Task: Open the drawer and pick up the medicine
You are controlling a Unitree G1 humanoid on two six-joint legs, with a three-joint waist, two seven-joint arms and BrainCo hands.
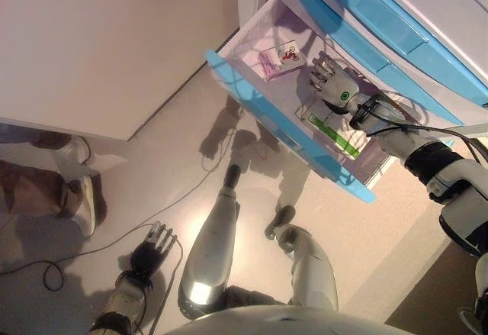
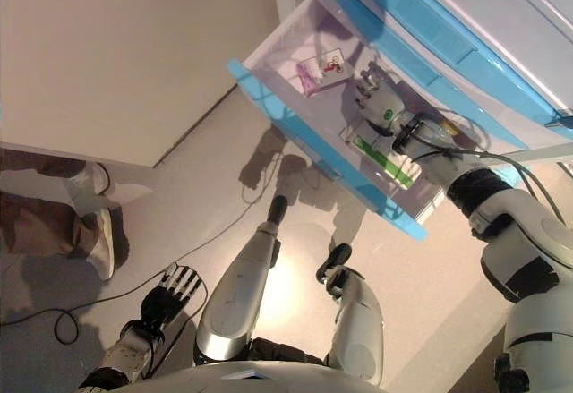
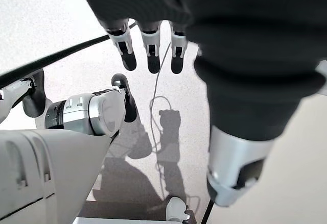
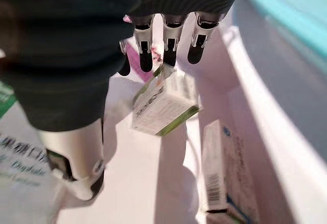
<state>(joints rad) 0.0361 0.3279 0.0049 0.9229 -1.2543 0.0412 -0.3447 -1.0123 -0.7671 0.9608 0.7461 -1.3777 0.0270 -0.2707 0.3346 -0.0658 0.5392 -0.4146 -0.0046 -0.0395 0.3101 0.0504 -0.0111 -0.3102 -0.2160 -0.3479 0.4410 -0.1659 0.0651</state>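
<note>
Blue-fronted drawer (image 1: 284, 125) stood open; right hand (image 1: 329, 82) hovered inside, fingers (image 4: 169, 43) apart, above a medicine box (image 4: 162, 104) not yet grasped. Left hand (image 1: 152, 249) hung low, fingers relaxed.

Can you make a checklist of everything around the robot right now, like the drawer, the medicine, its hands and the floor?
Surface: pale floor.
Drawer: open drawer with a blue front, pulled out.
Medicine: white and green box lies tilted below the fingertips; pink packet, long green box and another box by the wall.
Clutter: nothing seen.
Hands: right robot hand in the drawer, fingers straight, holding nothing; left robot hand hangs low, open.
Cables: thin wire across the floor.
Surroundings: a person's shoes; blue-fronted cabinet.
</note>
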